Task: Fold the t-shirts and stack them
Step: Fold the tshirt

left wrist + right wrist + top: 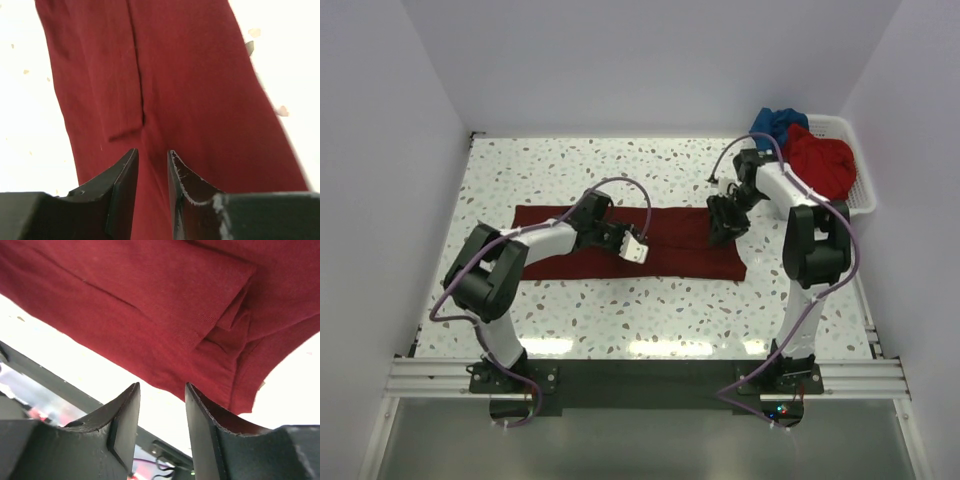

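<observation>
The dark maroon t-shirt (672,252) lies on the table as a long flat strip folded lengthwise. My left gripper (635,246) hovers over its middle, jaws a little apart. In the left wrist view, the left gripper (152,151) has only the flat maroon cloth (195,90) and a fold seam beneath it. My right gripper (722,224) is over the strip's right end. In the right wrist view, the right gripper (162,385) is open and empty, with layered cloth (150,300) just beyond its tips. The red t-shirt (823,160) and the blue t-shirt (775,122) sit bunched in the basket.
The white slatted basket (867,196) stands at the back right corner against the wall. White walls close in the speckled table (620,310) on the left, back and right. The arms' mounting rail (640,378) runs along the near edge.
</observation>
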`<state>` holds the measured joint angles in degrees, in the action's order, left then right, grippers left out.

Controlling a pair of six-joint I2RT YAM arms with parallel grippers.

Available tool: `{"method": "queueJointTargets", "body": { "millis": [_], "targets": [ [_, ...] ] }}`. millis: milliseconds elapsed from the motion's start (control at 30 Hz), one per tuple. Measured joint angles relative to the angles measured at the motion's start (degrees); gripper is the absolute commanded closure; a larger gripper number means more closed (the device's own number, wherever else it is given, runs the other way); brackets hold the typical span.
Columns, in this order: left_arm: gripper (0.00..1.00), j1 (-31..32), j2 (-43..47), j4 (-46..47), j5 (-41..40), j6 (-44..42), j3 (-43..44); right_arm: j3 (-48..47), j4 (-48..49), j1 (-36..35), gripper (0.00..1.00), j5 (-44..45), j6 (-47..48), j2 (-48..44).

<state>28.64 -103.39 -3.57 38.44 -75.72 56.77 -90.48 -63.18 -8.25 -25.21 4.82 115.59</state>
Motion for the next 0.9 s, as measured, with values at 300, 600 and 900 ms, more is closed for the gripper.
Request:
{"method": "queueJointTargets", "body": {
  "millis": [300, 600, 900],
  "targets": [
    [0.67, -4.22, 10.67, -10.38, -3.82, 20.44, 1.42, -3.3, 1.25, -3.1, 0.8, 3.39, 3.04, -6.01],
    [0.69, -16.68, 9.64, -21.55, -4.79, 36.98, 5.42, -1.73, 5.27, -13.03, 0.81, 12.48, 4.24, 1.51],
    [0.73, -31.15, 9.38, -27.93, 0.07, 40.81, 6.14, -21.31, 3.65, -12.39, 0.81, 23.71, 8.68, 17.51]
  ]
}}
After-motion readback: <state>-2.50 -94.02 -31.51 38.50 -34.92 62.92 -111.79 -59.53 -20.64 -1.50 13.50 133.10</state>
